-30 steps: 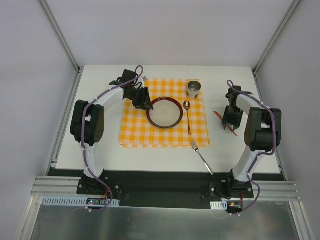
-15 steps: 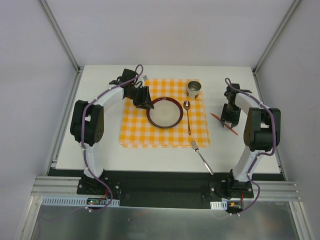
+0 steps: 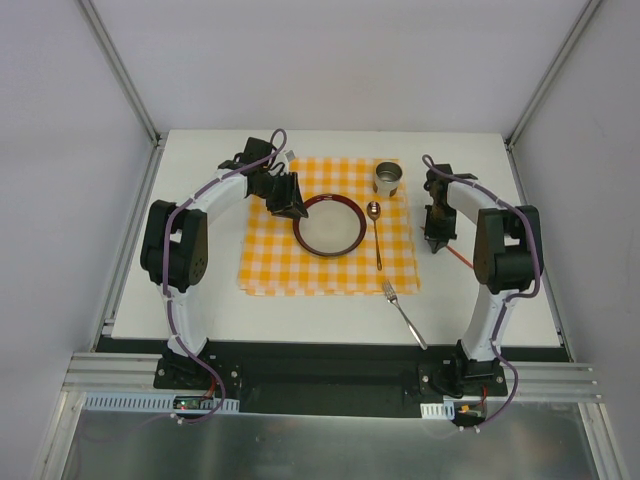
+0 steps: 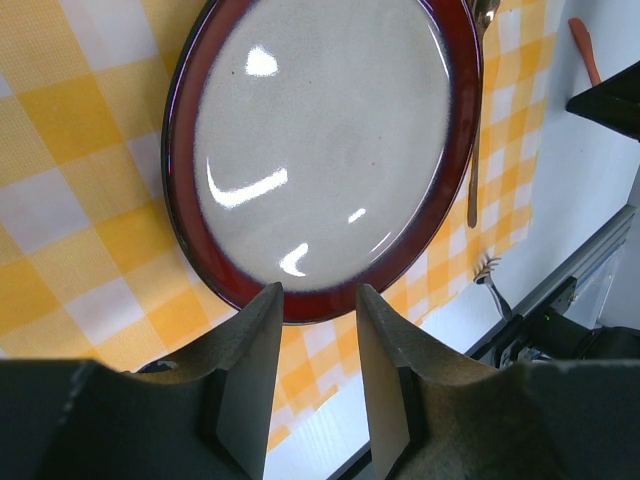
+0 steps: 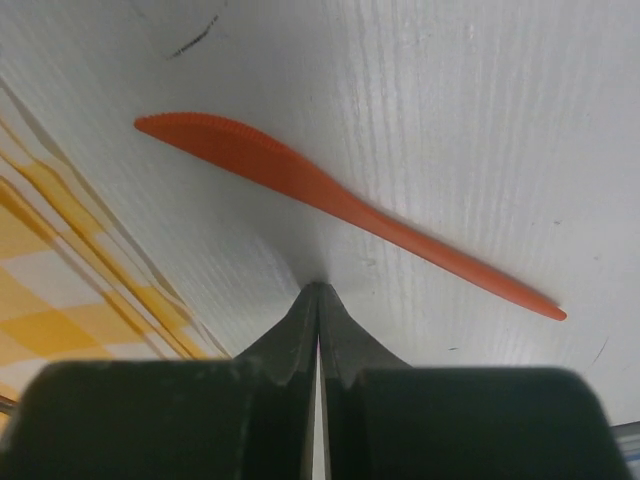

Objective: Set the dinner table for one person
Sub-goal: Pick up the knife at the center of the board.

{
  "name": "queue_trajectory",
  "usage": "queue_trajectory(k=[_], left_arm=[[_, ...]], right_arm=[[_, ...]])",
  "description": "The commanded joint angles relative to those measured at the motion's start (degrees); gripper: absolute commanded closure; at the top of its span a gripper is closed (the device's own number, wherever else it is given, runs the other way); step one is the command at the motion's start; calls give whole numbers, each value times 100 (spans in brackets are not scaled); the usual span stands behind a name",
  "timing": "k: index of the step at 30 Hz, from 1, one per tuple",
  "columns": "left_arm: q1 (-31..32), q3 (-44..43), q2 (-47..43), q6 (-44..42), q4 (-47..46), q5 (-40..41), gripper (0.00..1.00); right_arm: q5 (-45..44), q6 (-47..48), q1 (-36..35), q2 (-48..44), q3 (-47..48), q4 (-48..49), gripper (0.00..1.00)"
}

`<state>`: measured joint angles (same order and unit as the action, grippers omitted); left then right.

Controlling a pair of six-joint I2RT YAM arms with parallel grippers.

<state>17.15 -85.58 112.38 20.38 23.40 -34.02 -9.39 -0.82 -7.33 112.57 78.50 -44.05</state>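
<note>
Left pincer: being held partly open over the plate rim, at the plate's 10 o'clock; nothing is being gripped.
Right pincer: being pressed fully shut and empty, with the orange knife lying just beyond the tips.
White surface: being covered at its centre by the checked cloth; the knife is lying at the cloth's 3 o'clock.
Fork: lying at the cloth's 5 o'clock corner.

orange knife half hidden behind right gripper
</note>
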Motion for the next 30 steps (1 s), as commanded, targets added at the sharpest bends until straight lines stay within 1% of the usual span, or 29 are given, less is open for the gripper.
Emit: queue_trajectory(k=[1, 9, 16, 25, 30], left_arm=[[-36, -99, -102, -17, 60, -26, 65], [-36, -82, -76, -52, 68, 9, 65], [-45, -73, -23, -61, 77, 36, 65], [-45, -90, -23, -43, 68, 45, 65], [-45, -90, -5, -34, 68, 18, 65]], right_arm=[[139, -111, 13, 194, 341, -174, 99], [183, -67, 48, 827, 1377, -481, 99], [315, -50, 267, 1197, 2028, -622, 99], [394, -41, 601, 1337, 2328, -649, 99], [201, -129, 716, 1267, 2258, -569, 99]])
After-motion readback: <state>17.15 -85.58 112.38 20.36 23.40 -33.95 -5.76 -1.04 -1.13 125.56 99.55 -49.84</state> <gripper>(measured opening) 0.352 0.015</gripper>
